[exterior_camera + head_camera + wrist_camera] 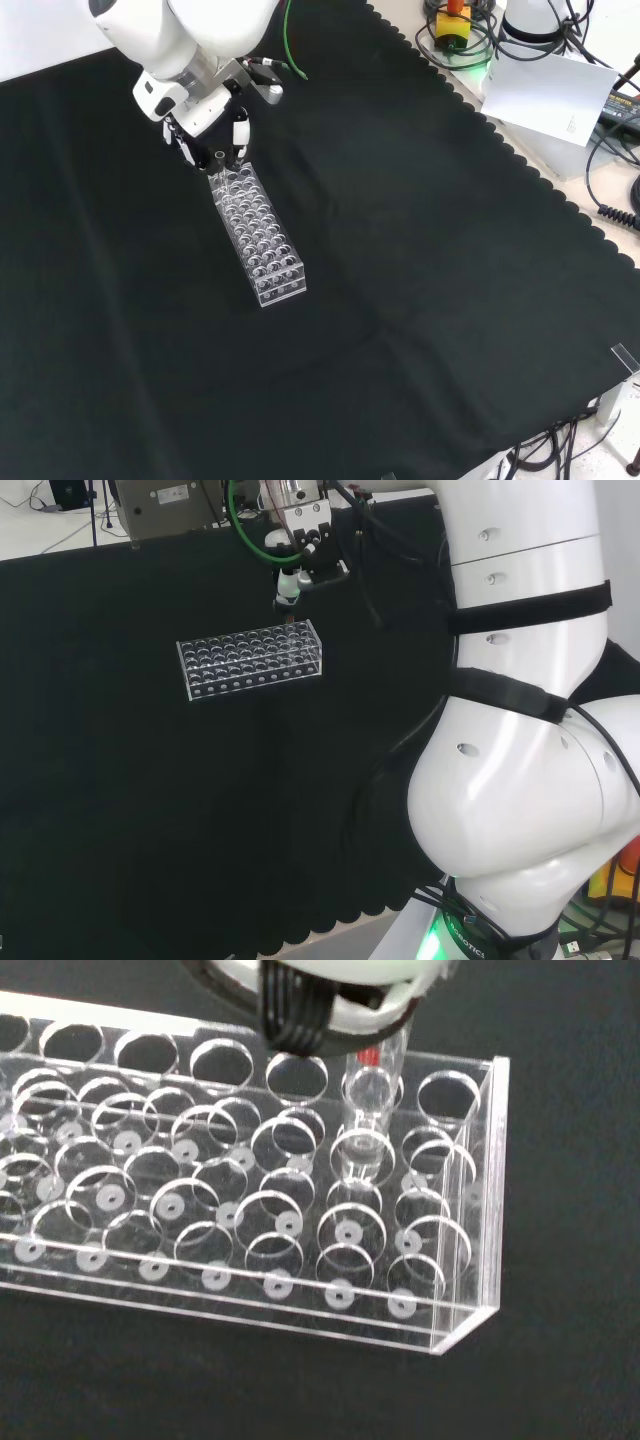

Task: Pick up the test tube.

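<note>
On the cloth — 1 clear rack (262, 238) and 1 test tube (372, 1100) — plus 1 hand (212, 135).

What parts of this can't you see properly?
- Test tube top: wrist view, covered by the robot hand.
- Robot hand's grip on the tube: front view, too small to tell.
- Rack contents: head view, clear plastic, too small.

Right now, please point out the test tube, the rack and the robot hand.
test tube (372, 1095): wrist view, on its clear wall above the rack.
rack (250, 658): head view, on its holed top plate.
robot hand (212, 135): front view, on its fingers.
</note>
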Tool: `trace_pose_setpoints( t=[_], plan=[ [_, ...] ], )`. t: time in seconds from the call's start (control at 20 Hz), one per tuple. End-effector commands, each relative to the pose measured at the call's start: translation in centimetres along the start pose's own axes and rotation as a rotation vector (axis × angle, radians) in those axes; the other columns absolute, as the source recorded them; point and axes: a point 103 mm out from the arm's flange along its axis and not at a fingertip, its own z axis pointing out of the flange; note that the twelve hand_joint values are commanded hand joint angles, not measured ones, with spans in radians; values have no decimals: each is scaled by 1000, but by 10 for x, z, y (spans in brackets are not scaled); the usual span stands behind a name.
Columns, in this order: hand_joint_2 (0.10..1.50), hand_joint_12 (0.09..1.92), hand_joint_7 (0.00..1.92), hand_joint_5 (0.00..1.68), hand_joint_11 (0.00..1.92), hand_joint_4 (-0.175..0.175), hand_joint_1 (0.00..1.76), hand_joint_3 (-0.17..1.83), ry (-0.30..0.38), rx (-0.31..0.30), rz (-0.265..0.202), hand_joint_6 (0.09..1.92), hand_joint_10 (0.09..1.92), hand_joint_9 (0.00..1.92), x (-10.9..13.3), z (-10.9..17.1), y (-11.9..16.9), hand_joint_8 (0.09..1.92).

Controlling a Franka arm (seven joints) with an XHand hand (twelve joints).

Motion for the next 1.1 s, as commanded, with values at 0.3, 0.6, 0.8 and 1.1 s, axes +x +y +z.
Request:
trace_pose_setpoints(
  t=[0.3, 0.6, 0.8, 1.1],
  plan=[
    [656, 1175, 1383, 1306, 900, -175, 1427, 584, -37, -46, -4, 534, 87, 1456, 6, -18, 8, 731],
    [639, 1176, 1383, 1310, 902, -175, 1428, 613, -27, -39, -5, 538, 87, 1469, 3, -23, 5, 738],
    [634, 1176, 1385, 1312, 902, -175, 1429, 621, -1, -39, 1, 538, 87, 1472, -1, -30, 1, 737],
    [627, 1177, 1390, 1315, 901, -175, 1430, 631, 42, -69, 1, 537, 87, 1475, -8, -47, -8, 733]
  ],
)
